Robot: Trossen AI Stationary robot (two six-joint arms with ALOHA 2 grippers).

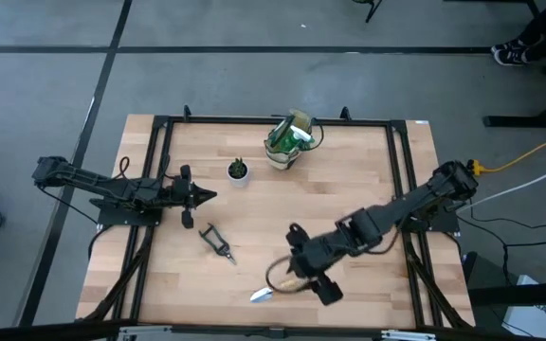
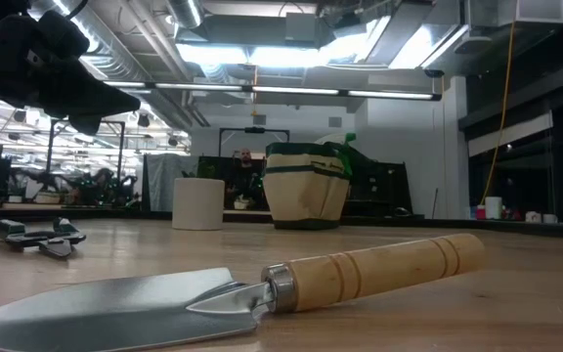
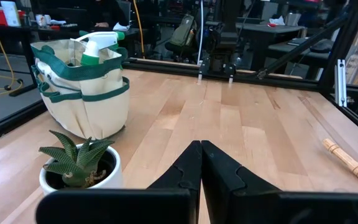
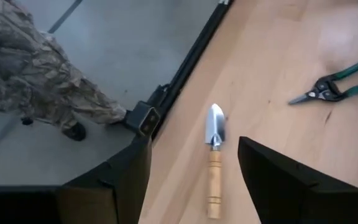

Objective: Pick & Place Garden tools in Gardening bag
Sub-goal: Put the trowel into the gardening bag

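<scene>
Two arms — the right gripper [image 4: 191, 180] hangs partly open above the trowel [image 4: 214, 163] near the shears [image 1: 218, 242]; the left gripper [image 3: 201, 168], fingers pressed together, faces the bag [image 3: 82, 87].

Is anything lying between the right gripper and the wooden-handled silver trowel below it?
No. In the right wrist view the open right gripper hangs over the wooden-handled silver trowel, with nothing between them.

The wooden table [image 1: 349, 189] carries bag [image 1: 287, 144], pot [image 1: 239, 172], shears [image 1: 218, 242], trowel [image 1: 278, 287].
</scene>
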